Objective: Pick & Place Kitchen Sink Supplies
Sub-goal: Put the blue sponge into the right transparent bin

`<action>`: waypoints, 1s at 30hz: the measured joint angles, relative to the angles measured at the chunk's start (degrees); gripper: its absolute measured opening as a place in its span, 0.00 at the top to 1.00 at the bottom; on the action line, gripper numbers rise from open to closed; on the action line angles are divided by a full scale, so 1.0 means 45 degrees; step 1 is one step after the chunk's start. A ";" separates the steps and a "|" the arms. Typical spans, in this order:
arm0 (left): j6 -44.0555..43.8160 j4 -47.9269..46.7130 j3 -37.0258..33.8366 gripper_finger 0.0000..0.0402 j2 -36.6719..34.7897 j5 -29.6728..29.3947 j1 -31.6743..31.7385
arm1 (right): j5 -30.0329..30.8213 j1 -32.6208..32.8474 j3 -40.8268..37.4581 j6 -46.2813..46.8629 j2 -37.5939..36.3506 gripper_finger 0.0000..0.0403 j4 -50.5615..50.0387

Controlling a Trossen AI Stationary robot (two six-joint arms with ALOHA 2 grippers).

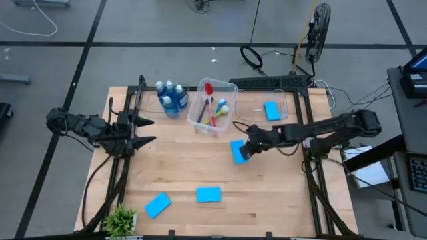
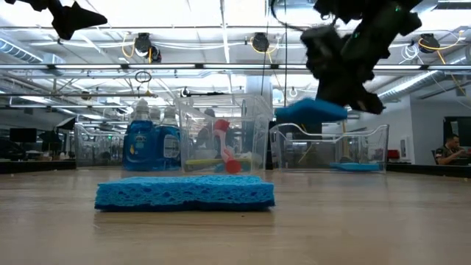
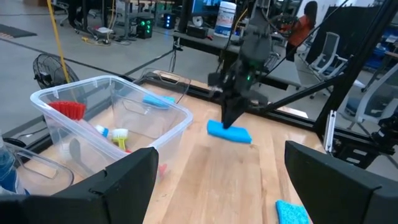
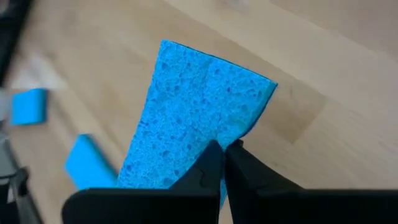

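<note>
A: How did the right gripper (image 1: pixel 244 152) stand?

B: Its fingers (image 4: pixel 211 168) were pinched tight on one edge of a blue sponge (image 1: pixel 237 151), and the low view showed that sponge (image 2: pixel 310 111) lifted clear of the table (image 1: pixel 267 193), hanging just beneath the gripper.

A: What lay nearest to it?

B: Just beyond the gripper, toward the table's far edge, stood a clear bin (image 1: pixel 212 107) with a red brush (image 1: pixel 208 90) and other long-handled brushes (image 1: pixel 219 110) in it. A second clear bin (image 1: pixel 283 107), to the arm's side of the first, held another sponge (image 1: pixel 271 111) flat on its floor.

A: And farther out?

B: Past the brush bin the blue soap bottles (image 1: pixel 171 97) stood together near the far edge. Toward the near edge, well apart from the gripper, two more sponges lay flat on the wood: one (image 1: pixel 208 194) close to the middle, one (image 1: pixel 157 205) farther over, near a small potted plant (image 1: pixel 121 218) at the corner.

A: The left gripper (image 1: pixel 145 131)?

B: It hung across the table from the right one, fingers (image 3: pixel 115 183) spread wide, holding nothing.
</note>
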 joint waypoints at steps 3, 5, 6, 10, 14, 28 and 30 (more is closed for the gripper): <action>0.0051 0.0000 0.0000 0.13 0.0000 0.0010 -0.0002 | -0.0283 0.0000 0.0000 -0.0823 -0.0776 1.00 0.0139; 0.0092 -0.0005 0.0000 0.13 -0.0004 0.0011 -0.0003 | -0.0456 0.0000 0.0005 -0.1483 -0.1258 1.00 0.0371; 0.0092 0.0003 0.0000 0.13 -0.0005 0.0010 0.0001 | -0.0631 -0.0004 0.0005 -0.1923 -0.1445 1.00 0.0661; 0.0170 0.0005 0.0000 0.13 -0.0004 0.0015 -0.0003 | -0.1410 -0.0005 0.0012 -0.3828 -0.2109 1.00 0.2194; 0.0175 0.0005 0.0000 0.13 -0.0001 0.0010 0.0002 | -0.2349 -0.0005 0.0029 -0.5696 -0.2430 1.00 0.4287; 0.0181 0.0005 0.0000 0.13 0.0000 0.0005 0.0001 | -0.4823 -0.0005 0.0034 -0.7606 -0.2492 1.00 1.0228; 0.0224 0.0005 0.0000 0.13 0.0000 0.0005 -0.0003 | -0.5230 -0.0005 0.0034 -0.7642 -0.2497 1.00 1.0851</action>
